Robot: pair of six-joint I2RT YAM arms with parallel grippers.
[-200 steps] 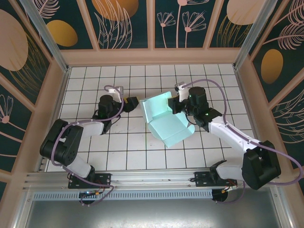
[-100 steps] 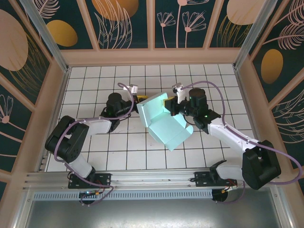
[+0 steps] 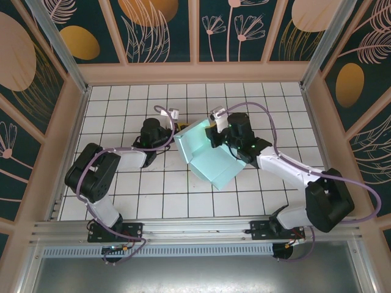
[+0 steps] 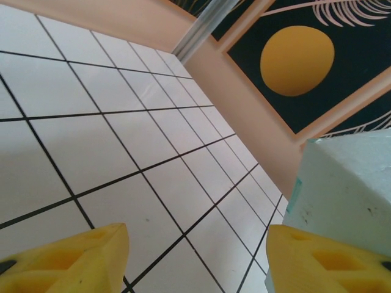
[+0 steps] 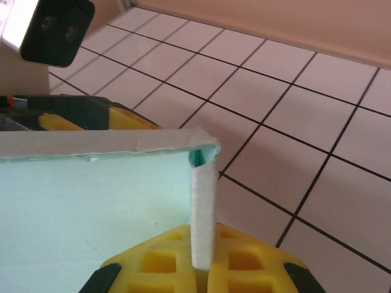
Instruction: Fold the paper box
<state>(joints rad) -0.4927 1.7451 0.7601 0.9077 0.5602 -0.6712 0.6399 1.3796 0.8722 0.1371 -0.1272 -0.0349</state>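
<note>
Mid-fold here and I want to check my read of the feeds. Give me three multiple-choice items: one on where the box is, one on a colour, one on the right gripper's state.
1. Where is the paper box?
A. At the near rail by the arm bases
B. In the middle of the table, with the left gripper and the right gripper at its far end
C. Against the far wall

2. What colour are the gripper fingers?
A. Yellow
B. Red
C. Green

3. What is the right gripper doing?
A. Open over bare tiles
B. Shut on nothing
C. Shut on an upright edge of the box

Answers:
1 B, the top view shows the box mid-table with both grippers at its far panel.
2 A, both wrist views show yellow fingers.
3 C, the right wrist view shows a card edge pinched between its fingers.
</note>
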